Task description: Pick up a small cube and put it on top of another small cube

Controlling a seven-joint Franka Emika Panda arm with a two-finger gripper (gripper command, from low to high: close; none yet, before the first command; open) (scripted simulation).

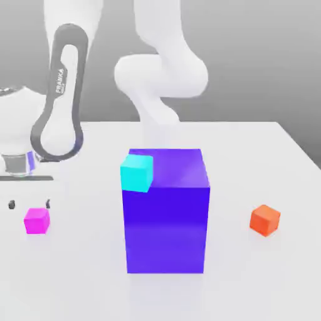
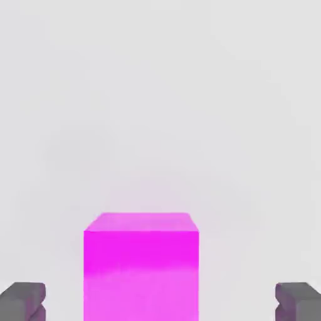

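Magenta cube (image 1: 37, 221) on white table (image 1: 276, 276), at exterior view's left, well apart from big purple-blue block (image 1: 167, 213). Gripper (image 1: 29, 204) just above it, jaws spread wide, grey fingertips (image 2: 24, 301) flanking cube without touching; nothing held. Cyan cube (image 1: 136, 172) on block's top corner. Orange cube (image 1: 265, 220) at exterior view's right.

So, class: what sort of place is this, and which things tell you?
Probably a simulated robot test bench: a bare white table, plain coloured cubes such as the magenta cube and orange cube, and a white Franka arm.
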